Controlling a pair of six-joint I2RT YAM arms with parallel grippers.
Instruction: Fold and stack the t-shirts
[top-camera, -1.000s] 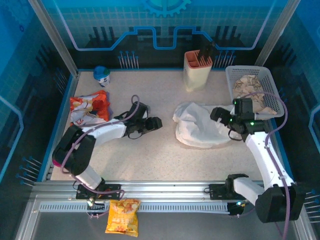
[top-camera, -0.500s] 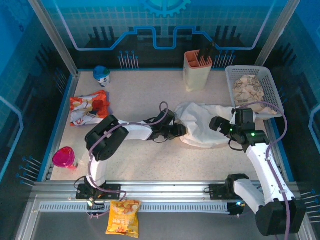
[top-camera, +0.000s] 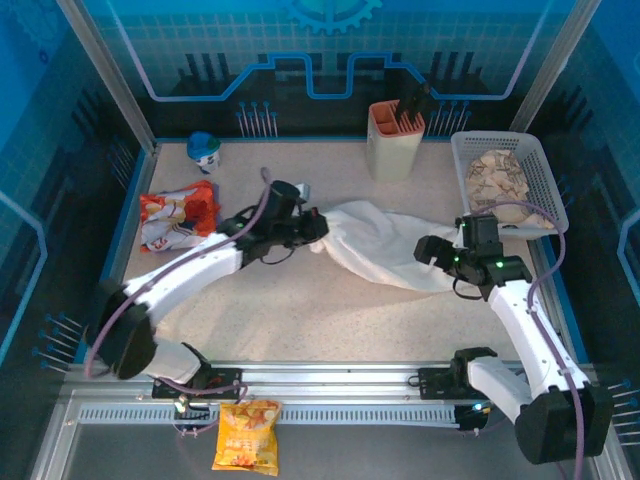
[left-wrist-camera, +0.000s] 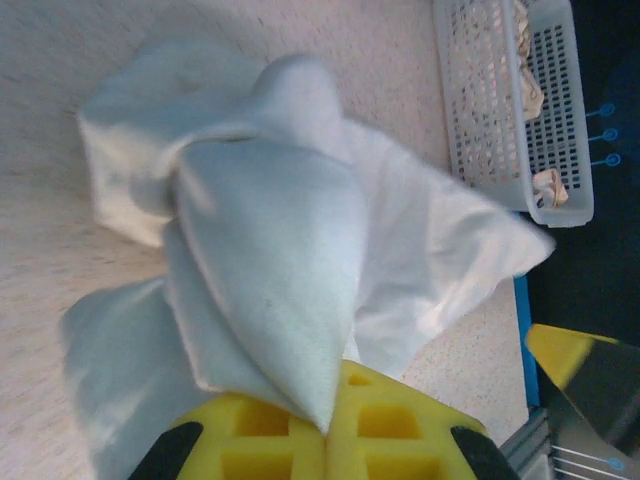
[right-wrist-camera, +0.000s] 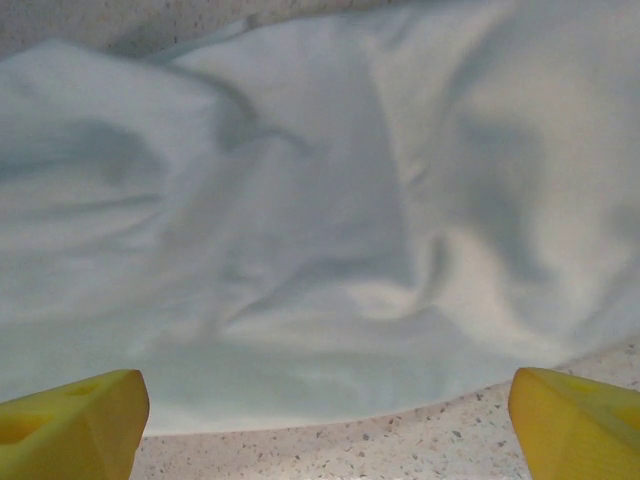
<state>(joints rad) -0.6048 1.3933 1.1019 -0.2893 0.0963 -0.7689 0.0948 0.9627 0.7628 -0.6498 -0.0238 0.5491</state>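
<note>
A speckled beige worktop (top-camera: 300, 320) is ringed by blue walls. At its back edge stands a tan holder (top-camera: 386, 145) with dark utensils (top-camera: 410, 103) sticking up from it. A white mesh basket (top-camera: 542, 170) sits in the back right corner, holding crumpled beige scraps (top-camera: 497, 175). At back left is a small blue-capped jar (top-camera: 203, 150); near it lies a red-orange snack bag (top-camera: 178, 215). A yellow chip bag (top-camera: 246, 435) lies on the metal rail (top-camera: 350, 382) in front.

1 t-shirt (top-camera: 375, 248) lies on the table (top-camera: 300, 310) between the left gripper (top-camera: 320, 226), at its left end, and the right gripper (top-camera: 424, 250), at its right. Behind it stands a holder (top-camera: 386, 150). Right of that is a basket (top-camera: 492, 138) with cloths (top-camera: 495, 178) in it. Far left lies a bag (top-camera: 178, 215), with a jar (top-camera: 203, 150) behind it.
</note>
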